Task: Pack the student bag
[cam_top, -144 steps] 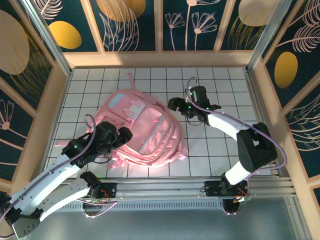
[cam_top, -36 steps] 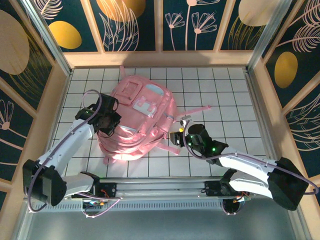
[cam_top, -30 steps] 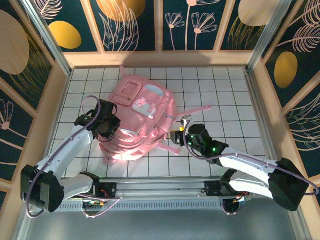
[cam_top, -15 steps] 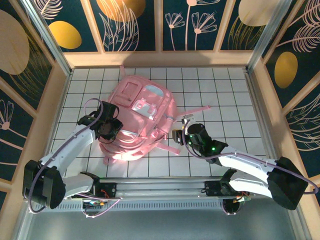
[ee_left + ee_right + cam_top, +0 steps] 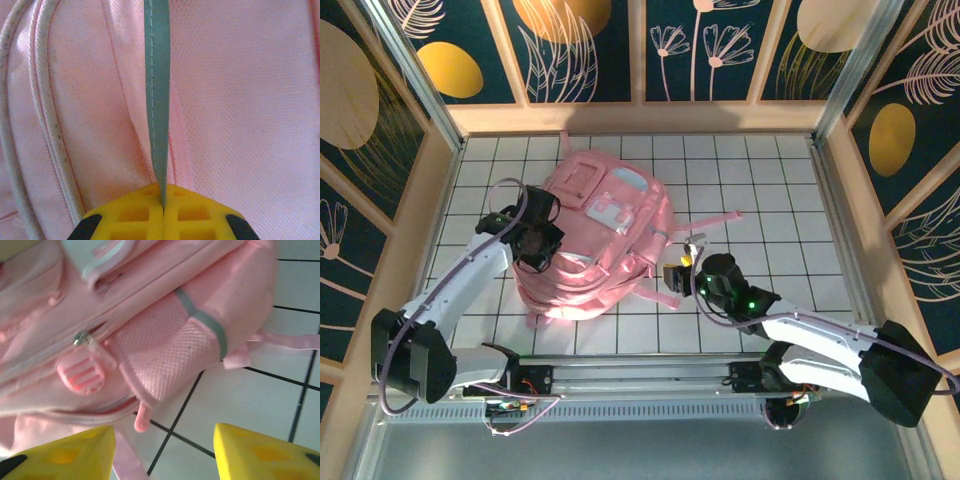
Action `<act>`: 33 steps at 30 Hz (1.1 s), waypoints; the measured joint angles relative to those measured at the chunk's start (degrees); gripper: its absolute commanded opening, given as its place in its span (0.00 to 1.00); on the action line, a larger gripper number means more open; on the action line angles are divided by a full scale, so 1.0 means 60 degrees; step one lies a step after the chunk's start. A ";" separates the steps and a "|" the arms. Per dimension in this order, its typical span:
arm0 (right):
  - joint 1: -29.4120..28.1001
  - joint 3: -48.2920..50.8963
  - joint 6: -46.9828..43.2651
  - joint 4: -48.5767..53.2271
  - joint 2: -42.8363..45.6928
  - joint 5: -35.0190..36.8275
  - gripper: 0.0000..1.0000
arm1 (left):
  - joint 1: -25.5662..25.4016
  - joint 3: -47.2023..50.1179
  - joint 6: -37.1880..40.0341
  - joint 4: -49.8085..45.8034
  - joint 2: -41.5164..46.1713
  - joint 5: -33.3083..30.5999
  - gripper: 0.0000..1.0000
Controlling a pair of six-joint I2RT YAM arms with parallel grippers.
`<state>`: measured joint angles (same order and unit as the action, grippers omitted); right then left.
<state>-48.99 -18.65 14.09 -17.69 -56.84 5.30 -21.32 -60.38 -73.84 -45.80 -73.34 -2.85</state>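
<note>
White tiled bench [image 5: 770, 180] carries the pink student bag [image 5: 605, 240], lying flat left of centre, one strap trailing right. Left end effector [image 5: 162, 202] sits at the bag's left side, fingers together, clamped on the bag's grey-blue trim strip [image 5: 157, 100]. Right end effector [image 5: 165, 440] sits low just beside the bag's right edge, fingers apart, gripping nothing, near the mesh side pocket [image 5: 170, 355].

The backpack [image 5: 595, 240] fills the left-middle of the table [image 5: 790, 180], its far end close to the back wall [image 5: 640, 118], and a strap [image 5: 715, 217] trails over the tiles to its right. The left arm [image 5: 455, 290] crosses the near-left tiles. The right side and far right corner are bare tiles, and bare tile also lies between the spread fingers of the right gripper [image 5: 164, 434].
</note>
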 measured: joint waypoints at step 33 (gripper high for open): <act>0.2204 0.0164 0.2575 -0.7220 -0.5901 -0.6834 0.58 | 0.0000 -0.1960 -0.0470 0.0164 0.0339 0.0160 0.00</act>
<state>-35.77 -17.67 29.54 -61.01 -92.25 -35.70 -21.32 -72.14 -76.66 -44.82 -71.31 -1.89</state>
